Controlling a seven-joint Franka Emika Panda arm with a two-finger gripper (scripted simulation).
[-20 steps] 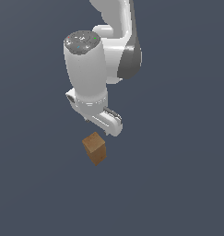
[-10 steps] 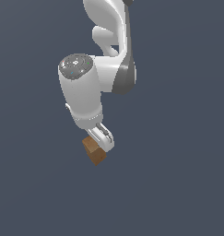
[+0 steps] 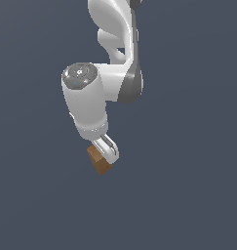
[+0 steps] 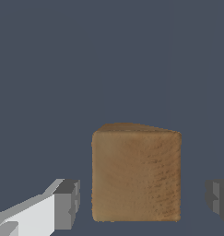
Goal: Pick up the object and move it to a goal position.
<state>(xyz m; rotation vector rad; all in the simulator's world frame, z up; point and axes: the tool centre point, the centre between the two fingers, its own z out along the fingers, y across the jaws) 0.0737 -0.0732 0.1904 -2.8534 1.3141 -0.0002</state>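
Object: small tan-brown wood-like rectangular block [image 4: 136,173], between the fingers.
End effector [image 4: 143,200]: white, spread wide, grey pads [image 4: 67,204] apart from block, holding nothing.

block [image 4: 136,173] sits between the two fingers [image 4: 66,204] of the tool [image 4: 141,203], gaps on both sides | exterior view: block [image 3: 99,160] just beside tool [image 3: 106,152], toward that view's left

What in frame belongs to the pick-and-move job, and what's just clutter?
Part of the job:
- brown block, sitting between the open jaws, gaps visible on both sides
- gripper, lowered around the block

Just lying about:
- nothing else visible; only a plain dark background in both views, and no goal marker shows
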